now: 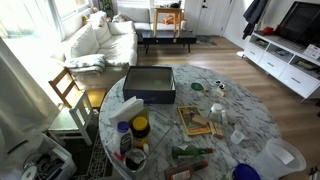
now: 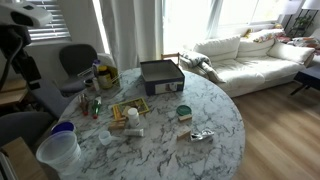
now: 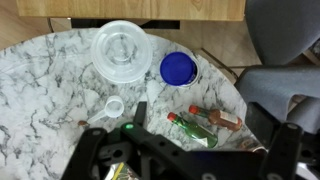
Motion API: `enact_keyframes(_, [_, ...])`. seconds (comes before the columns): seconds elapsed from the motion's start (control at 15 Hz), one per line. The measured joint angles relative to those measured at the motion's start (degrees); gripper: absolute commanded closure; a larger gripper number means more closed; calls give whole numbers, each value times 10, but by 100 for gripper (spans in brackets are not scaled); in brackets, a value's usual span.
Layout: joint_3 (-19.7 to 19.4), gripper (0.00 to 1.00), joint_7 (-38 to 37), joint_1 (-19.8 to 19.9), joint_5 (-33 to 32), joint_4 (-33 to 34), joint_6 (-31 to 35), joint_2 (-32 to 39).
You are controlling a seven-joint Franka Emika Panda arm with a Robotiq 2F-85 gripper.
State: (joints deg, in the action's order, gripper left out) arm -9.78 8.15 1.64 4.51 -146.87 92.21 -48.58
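Above the round white marble table (image 3: 40, 90), in the wrist view, the black 2-finger gripper (image 3: 190, 160) hangs with its fingers (image 3: 92, 160) spread wide apart and nothing held between them.

From left to right under it, a small white plastic cup (image 3: 114, 105) stands upright. Behind it is a big clear round plastic tub (image 3: 120, 48), and a round blue plastic lid (image 3: 178, 68) is just beside the tub. Nearest to the gripper lies the green glass bottle with a red cap (image 3: 196, 130), on its side. A brown bottle with a red cap (image 3: 220, 118) is very close to it, but I cannot tell if they touch. In an exterior view the green glass bottle (image 1: 190, 153) lies near the table edge.

I judge this to be an approach step, because the gripper is over the bottles and not in contact. A grasp of the green glass bottle would call for a descent with 1 finger on each side of its narrow body.

The brown bottle on the right side leaves little room for a finger, and the white cup is near on the left. At the far right a grey chair (image 3: 285, 60) stands at the table edge. A dark rectangular box (image 1: 150, 85) and a white sofa (image 1: 100, 40) are well apart.
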Motion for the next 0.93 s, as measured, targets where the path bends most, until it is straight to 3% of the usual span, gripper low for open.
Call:
enact_keyframes(0.4, [9, 0, -108, 29, 69, -17, 175, 131])
enact_keyframes(0.73, [71, 0, -251, 26, 139, -39, 324, 230])
enact_keyframes(0.93, [92, 0, -292, 21, 154, -42, 351, 257])
